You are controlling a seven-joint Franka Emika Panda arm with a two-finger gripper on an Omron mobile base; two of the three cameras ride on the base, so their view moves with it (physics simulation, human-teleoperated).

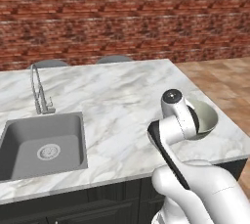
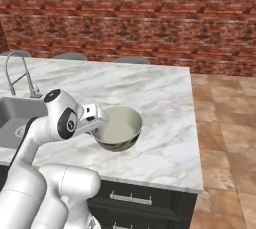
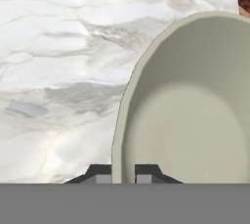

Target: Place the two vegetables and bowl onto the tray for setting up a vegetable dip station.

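Nearest in the hand view, the pincer [image 3: 123,174] has its two dark fingertips [image 3: 100,173] set narrowly on either side of the rim of one bowl [image 3: 190,120]: one tip lies outside the wall, the other inside the pale cream interior (the rim passes directly between them). The jaws are closed onto that rim, holding the bowl.

In the right base view, the one white arm [image 2: 55,123] reaches forward from the lower left, and its hand meets the near left edge of the bowl [image 2: 120,128]. The bowl is grey and metallic outside and cream inside, and it sits tilted, with the far side slightly higher than the gripped side. Whether its base touches the surface cannot be determined. In the left base view, the arm partly covers the bowl [image 1: 205,118], which appears close to the right-hand edge of the counter [image 1: 112,100].

The counter is one white marble island. Count of fixtures on it: one grey sink [image 1: 44,145] with a round drain, set into the left portion, and one curved metal faucet [image 1: 39,91] standing just behind the sink. The bowl is well apart from both.

Beyond the far edge of the island, the rounded grey tops of chairs are visible: two in the left base view [image 1: 114,59] and three in the right base view. Furthest away are one red brick wall [image 2: 130,18] and a reddish tiled floor [image 2: 225,123] to the right of the island.
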